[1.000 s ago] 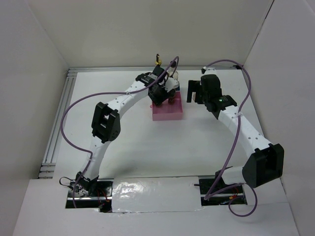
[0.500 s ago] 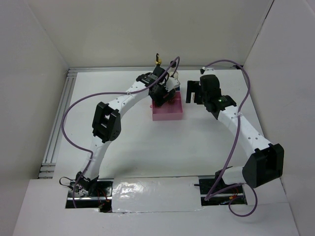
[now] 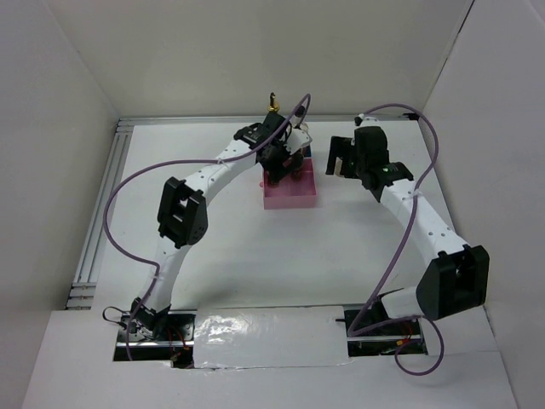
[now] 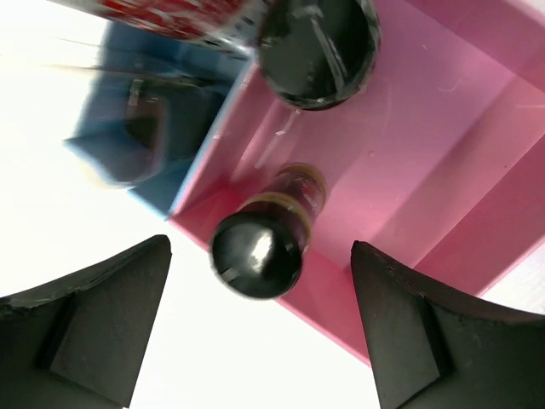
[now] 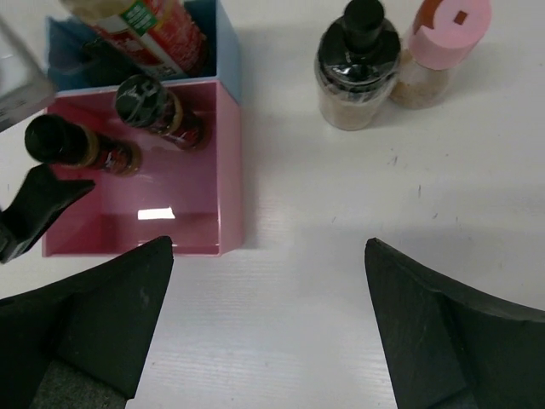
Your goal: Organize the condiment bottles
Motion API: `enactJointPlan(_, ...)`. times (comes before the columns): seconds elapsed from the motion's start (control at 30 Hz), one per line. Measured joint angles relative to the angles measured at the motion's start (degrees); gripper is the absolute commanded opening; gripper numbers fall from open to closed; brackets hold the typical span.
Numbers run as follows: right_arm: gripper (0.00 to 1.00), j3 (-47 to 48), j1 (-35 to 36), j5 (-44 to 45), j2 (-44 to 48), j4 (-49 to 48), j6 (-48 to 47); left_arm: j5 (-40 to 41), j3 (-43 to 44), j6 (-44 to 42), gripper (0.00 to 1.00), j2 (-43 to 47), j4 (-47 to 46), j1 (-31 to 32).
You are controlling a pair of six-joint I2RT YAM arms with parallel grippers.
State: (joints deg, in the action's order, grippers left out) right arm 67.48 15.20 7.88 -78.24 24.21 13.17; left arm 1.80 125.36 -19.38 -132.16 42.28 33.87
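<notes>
Two dark-lidded spice jars stand in the pink tray (image 5: 145, 217): one (image 5: 64, 141) near its left wall, the other (image 5: 152, 106) by the back wall. My left gripper (image 4: 260, 247) is open just above the nearer jar (image 4: 255, 254), its fingers wide on either side and not touching it. A red-labelled bottle (image 5: 145, 25) stands in the blue tray (image 5: 226, 51). A black-capped jar (image 5: 358, 64) and a pink-capped shaker (image 5: 443, 34) stand on the table to the right. My right gripper (image 5: 268, 247) hangs open and holds nothing. A gold-pourer bottle (image 3: 273, 104) stands at the back.
The blue tray adjoins the pink tray (image 3: 291, 194) on its far side. White walls close in the table on three sides, with an aluminium rail (image 3: 98, 213) along the left edge. Bare table lies under my right gripper (image 3: 341, 158).
My left gripper has opened from partly open to wide, letting go of the spice jar in the pink tray. The right arm has shifted slightly.
</notes>
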Motion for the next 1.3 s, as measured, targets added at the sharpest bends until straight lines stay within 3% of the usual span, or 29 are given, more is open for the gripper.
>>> enactJointPlan(0.03, 1.0, 0.13, -0.66, 0.07, -0.15, -0.15, 0.33, 0.31, 0.0, 0.02, 0.99, 0.46, -0.09, 0.0)
enactJointPlan(0.17, 0.76, 1.33, -3.23, -0.11, -1.6, -1.03, 0.7, 1.14, 0.0, 0.0, 0.99, 2.73, -0.76, 0.0)
enactJointPlan(0.23, 0.8, 1.84, -4.09, -0.39, -2.56, -1.51, 0.74, 1.09, 0.0, 0.04, 0.99, 4.35, -0.9, 0.0)
enactJointPlan(0.27, 0.91, 1.99, -4.35, -0.52, -3.08, -1.92, 0.68, 0.96, 0.0, 0.09, 0.99, 5.22, -0.94, 0.0)
enactJointPlan(0.33, 1.0, 2.08, -4.61, -0.61, -4.2, -2.93, 0.48, 0.42, 0.0, 0.31, 0.99, 6.97, -0.94, 0.0)
enactJointPlan(0.4, 0.99, 2.29, -4.76, -0.61, -5.46, -3.78, 0.0, -0.59, 0.0, 0.85, 0.99, 8.9, -0.87, 0.0)
enactJointPlan(0.57, 0.74, 4.48, -5.16, -0.87, -10.8, -5.81, -1.14, -3.58, -2.56, 2.12, 0.96, 15.41, -0.76, -0.11)
enactJointPlan(0.6, 0.73, 4.98, -5.22, -0.85, -12.02, -6.38, -1.51, -4.15, -4.04, 2.4, 0.95, 17.38, -0.48, -0.33)
enactJointPlan(0.67, 0.79, 5.7, -5.25, -0.63, -13.84, -7.23, -1.64, -5.97, -6.91, 3.15, 0.94, 21.29, 0.02, -0.96)
enactJointPlan(0.73, 0.96, 6.43, -5.27, -0.04, -15.37, -8.22, -1.88, -7.93, -9.05, 3.54, 0.94, 24.57, 0.92, -2.4)
enactJointPlan(0.77, 0.99, 6.75, -5.29, 0.59, -16.06, -8.61, -1.86, -9.01, -10.05, 3.98, 0.94, 26.16, 1.36, -3.5)
enactJointPlan(1.0, 1.0, 12.33, -5.7, 4.13, -22.97, -10.49, -2.12, -12.66, -21.38, 6.38, 0.94, 35.19, 3.61, -14.53)
enactJointPlan(1.3, 0.98, 17.57, -5.05, 8.9, -33.33, -10.99, -1.42, -15.96, -29.05, 7.78, 0.94, 42.16, 5.6, -21.77)
